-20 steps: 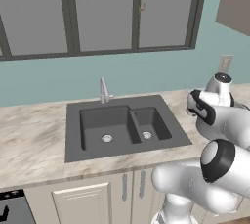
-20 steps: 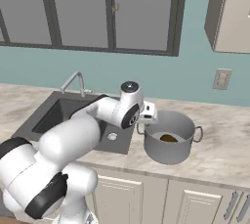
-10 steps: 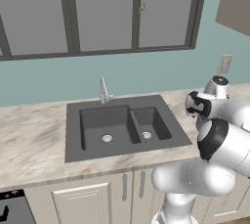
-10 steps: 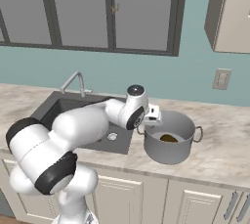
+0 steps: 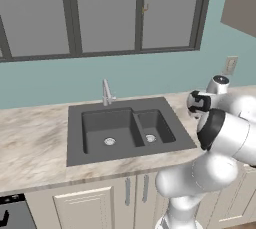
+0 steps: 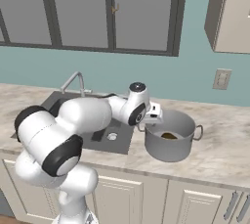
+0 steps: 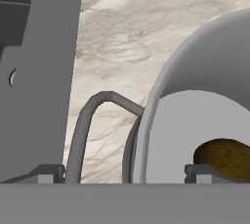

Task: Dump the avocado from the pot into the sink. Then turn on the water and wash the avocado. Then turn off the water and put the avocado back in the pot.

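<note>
Avocado (image 7: 224,157): lies on the pot's floor, inside the rim; in the hand view it sits just above the right fingertip, on the inner side of the wall.
Avocado, look: small dark brownish-olive oval lump, mottled; in the right base view (image 6: 169,135) only a low brown patch shows over the rim.
Pot (image 6: 171,142): wide grey metal cylinder, upright on the marbled counter (image 6: 219,149), just to the right of the sink.
Pot handle (image 7: 93,120): thin grey loop on the side nearest the sink, standing between the two fingertips in the hand view.
Gripper (image 7: 124,173): at the pot's left rim; one fingertip (image 7: 46,171) outside the handle, the other (image 7: 201,171) over the pot's inside.
Gripper state: fingers set wide apart, straddling handle and rim; they grip nothing.
Sink (image 5: 125,129): dark charcoal, two basins, silver drains, slim faucet (image 5: 106,93) behind.
Arm (image 6: 88,115): reaches across the sink toward the pot.
</note>
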Robot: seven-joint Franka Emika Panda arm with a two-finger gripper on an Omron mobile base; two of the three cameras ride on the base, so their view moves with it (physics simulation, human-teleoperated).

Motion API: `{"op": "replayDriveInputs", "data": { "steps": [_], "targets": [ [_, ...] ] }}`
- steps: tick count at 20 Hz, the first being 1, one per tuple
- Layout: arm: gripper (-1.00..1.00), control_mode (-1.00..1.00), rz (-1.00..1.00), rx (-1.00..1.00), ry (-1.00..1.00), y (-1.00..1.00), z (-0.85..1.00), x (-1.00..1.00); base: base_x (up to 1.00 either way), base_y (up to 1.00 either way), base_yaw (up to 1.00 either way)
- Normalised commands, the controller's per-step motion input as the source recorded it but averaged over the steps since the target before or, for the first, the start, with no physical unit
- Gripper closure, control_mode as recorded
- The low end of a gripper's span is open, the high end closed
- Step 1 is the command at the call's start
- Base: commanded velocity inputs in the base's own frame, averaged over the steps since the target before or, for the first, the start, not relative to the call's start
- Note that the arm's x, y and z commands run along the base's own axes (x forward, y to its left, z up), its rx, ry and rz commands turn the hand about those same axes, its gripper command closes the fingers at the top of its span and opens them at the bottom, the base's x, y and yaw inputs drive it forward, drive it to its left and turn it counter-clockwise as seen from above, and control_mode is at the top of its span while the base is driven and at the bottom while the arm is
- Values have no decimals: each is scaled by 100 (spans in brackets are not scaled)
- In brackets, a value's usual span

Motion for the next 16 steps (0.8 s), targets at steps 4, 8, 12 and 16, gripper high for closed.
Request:
{"op": "replayDriveInputs", "data": {
  "steps": [4, 8, 12, 16],
  "targets": [
    [100, -100, 0, 0, 8, 0, -41, -2, 0, 0, 0],
    [100, -100, 0, 4, -5, 2, 8, -49, 0, 0, 0],
    [100, -100, 0, 5, -19, 48, 78, -45, 0, 0, 0],
    [100, -100, 0, 0, -9, 94, 90, -7, 0, 0, 0]
  ]
}}
